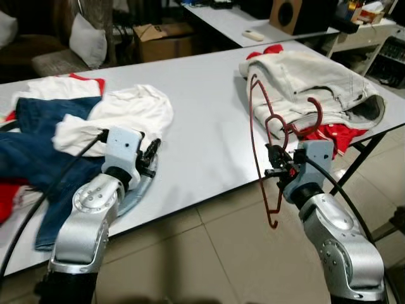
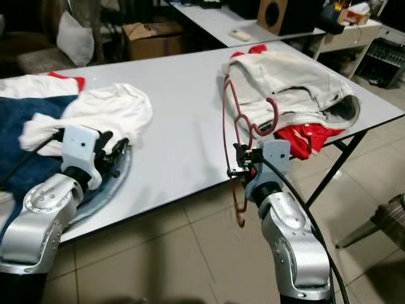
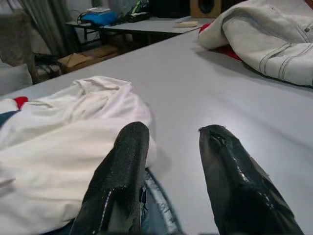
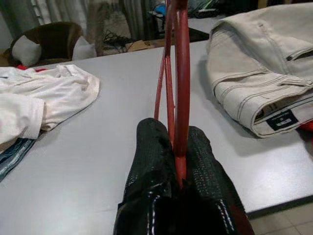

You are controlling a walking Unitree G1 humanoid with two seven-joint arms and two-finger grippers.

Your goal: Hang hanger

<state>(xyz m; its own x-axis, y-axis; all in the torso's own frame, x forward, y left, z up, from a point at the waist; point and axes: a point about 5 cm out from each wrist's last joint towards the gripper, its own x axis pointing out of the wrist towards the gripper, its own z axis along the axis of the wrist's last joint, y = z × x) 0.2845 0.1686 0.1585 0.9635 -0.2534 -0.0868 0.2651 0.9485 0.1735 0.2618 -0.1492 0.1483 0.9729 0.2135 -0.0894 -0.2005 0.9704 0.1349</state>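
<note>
**One hanger in hand, no rail in sight**

One red hanger (image 1: 264,149) is pinched in the right gripper (image 1: 276,166), which is held at the near edge of the table (image 1: 202,120). In the right wrist view its two black fingers (image 4: 146,161) are pressed together on the thin red bars, with no gap left between them. The hanger stands roughly upright and turned edge-on. Its hook curls just in front of the beige trousers (image 1: 310,85), and one end hangs below the table edge, over the floor (image 1: 209,253).

The left gripper (image 1: 150,155) is low over the white shirt (image 1: 126,114) and the jeans (image 1: 38,152) at the table's left. Its fingers (image 3: 122,166) are spread apart and grip nothing.

No rail or rod can be seen, so the step in hand looks like carrying the hanger off to wherever it is to hang. To do that well:

- Keep the grip firm. The bars are thin and smooth, and the hanger could swing or slip round in the fingers.
- Lift it clear before turning, since the hook is near the trousers and the red cloth (image 1: 332,134) and might catch a fold.
- Mind the low end against the table edge.
- Keep the hook up and open side forward, ready to drop over a rail.
</note>
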